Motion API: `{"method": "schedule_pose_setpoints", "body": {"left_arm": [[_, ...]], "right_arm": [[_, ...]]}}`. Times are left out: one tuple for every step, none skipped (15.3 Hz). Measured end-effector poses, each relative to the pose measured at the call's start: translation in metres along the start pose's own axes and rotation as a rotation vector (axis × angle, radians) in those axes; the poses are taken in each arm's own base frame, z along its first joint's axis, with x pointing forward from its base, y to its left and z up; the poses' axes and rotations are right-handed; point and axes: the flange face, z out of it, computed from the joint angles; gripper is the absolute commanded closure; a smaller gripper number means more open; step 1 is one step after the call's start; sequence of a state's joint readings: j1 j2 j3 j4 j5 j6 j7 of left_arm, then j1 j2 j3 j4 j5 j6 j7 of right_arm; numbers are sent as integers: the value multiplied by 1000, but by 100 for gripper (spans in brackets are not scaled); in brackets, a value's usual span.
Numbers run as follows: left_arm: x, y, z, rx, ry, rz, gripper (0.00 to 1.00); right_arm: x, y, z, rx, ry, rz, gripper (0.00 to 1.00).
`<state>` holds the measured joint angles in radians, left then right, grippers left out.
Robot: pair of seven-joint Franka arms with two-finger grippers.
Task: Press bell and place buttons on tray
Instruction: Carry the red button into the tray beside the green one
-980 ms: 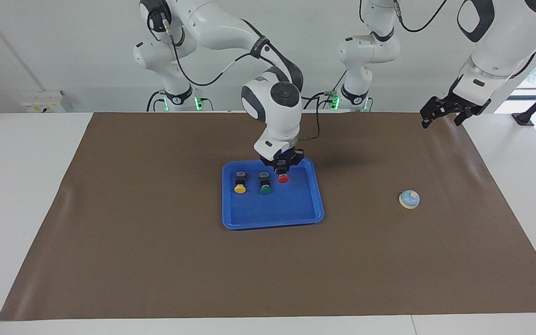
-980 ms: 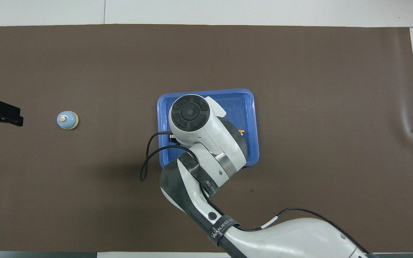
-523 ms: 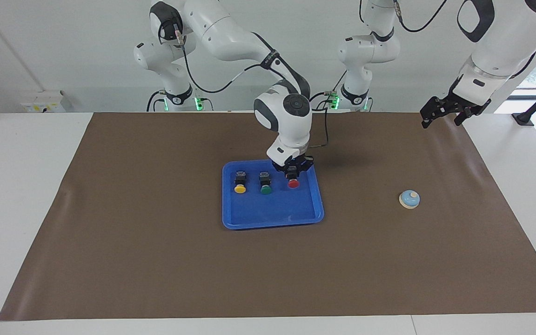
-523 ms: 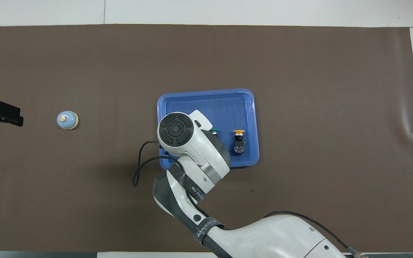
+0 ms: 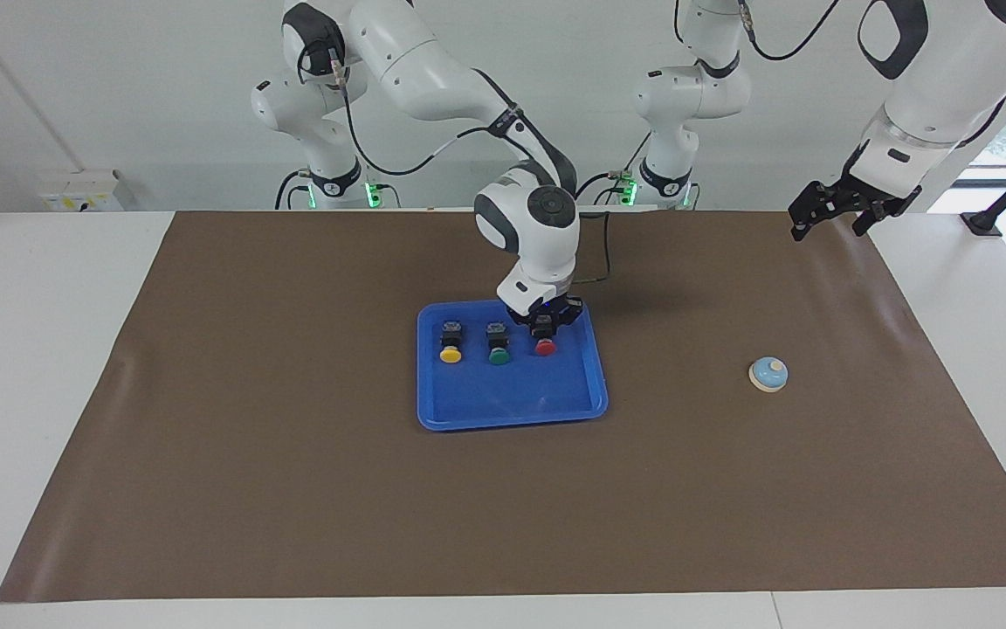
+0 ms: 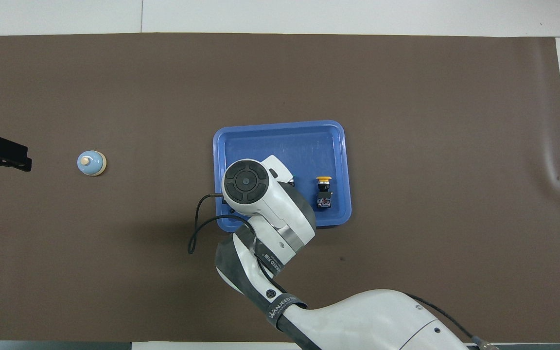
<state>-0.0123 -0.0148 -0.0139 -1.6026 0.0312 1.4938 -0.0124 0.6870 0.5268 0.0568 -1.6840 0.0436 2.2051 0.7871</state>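
Note:
The blue tray (image 5: 512, 393) (image 6: 285, 141) lies mid-table. In it lie three buttons in a row: yellow (image 5: 450, 343) (image 6: 324, 192), green (image 5: 498, 343) and red (image 5: 545, 347). My right gripper (image 5: 543, 325) is low in the tray, shut on the red button's black body, which rests on the tray floor. In the overhead view the right arm (image 6: 251, 184) hides the red and green buttons. The light-blue bell (image 5: 768, 374) (image 6: 91, 163) stands alone toward the left arm's end. My left gripper (image 5: 826, 223) (image 6: 12, 156) waits open, raised over the mat's edge near the bell.
A brown mat (image 5: 293, 454) covers the white table (image 5: 40, 349). The right arm's cable (image 6: 197, 233) loops over the mat beside the tray.
The right gripper carried the red button a little toward the left arm's end of the tray and set it down in line with the other two. The left arm has not moved.

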Motion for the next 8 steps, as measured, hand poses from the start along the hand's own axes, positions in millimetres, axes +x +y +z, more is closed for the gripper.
{"method": "schedule_pose_setpoints", "body": {"left_arm": [[0, 0, 0, 0, 0, 0, 0], [0, 0, 0, 0, 0, 0, 0], [0, 0, 0, 0, 0, 0, 0], [0, 0, 0, 0, 0, 0, 0], [0, 0, 0, 0, 0, 0, 0], [0, 0, 0, 0, 0, 0, 0], [0, 0, 0, 0, 0, 0, 0], [0, 0, 0, 0, 0, 0, 0]], "right_arm": [[0, 0, -1, 0, 0, 0, 0], [0, -1, -4, 0, 1, -1, 0], [2, -2, -10, -1, 0, 0, 0], [5, -2, -21, -8, -4, 3, 0], [11, 0, -38, -14, -4, 8, 0], [19, 5, -59, -14, 6, 13, 0], [28, 14, -83, -11, 26, 8, 0], [37, 29, -109, -8, 40, -1, 0]]}}
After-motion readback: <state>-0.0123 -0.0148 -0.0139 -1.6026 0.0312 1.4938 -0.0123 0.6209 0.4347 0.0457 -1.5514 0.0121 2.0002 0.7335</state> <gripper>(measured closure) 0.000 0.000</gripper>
